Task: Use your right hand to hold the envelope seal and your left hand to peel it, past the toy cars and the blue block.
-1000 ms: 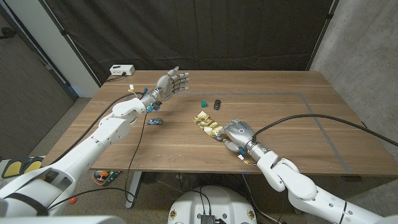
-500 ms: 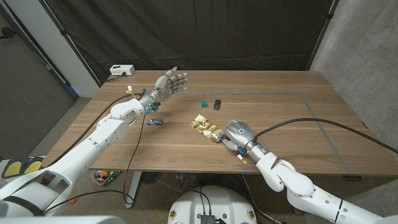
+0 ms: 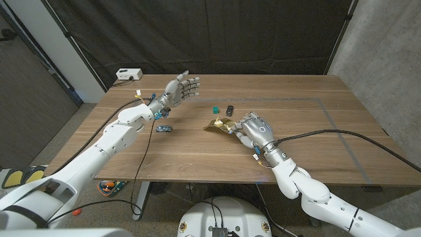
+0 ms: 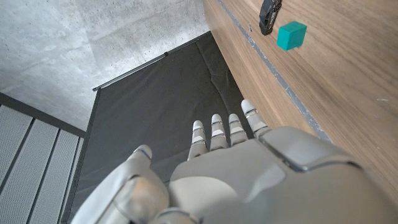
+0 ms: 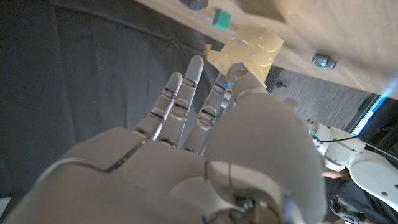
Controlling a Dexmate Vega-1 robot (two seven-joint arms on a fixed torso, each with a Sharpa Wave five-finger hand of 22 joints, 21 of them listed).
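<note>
Left arm stretched out over the worktop, left hand (image 3: 181, 87) raised, fingers (image 4: 219, 134) straight and spread, holding nothing. Right arm comes in low from the corner, right hand (image 3: 254, 130) back-up, thumb and fingers (image 5: 186, 93) extended, pinching the gold envelope (image 3: 218, 124) at its edge.

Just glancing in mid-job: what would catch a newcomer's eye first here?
Probably the right hand near the table's middle, lifting the crinkled gold envelope by one edge. Next, the left hand, raised open above the table's far left part. Just beyond the envelope sit a teal block and a dark toy car.
</note>
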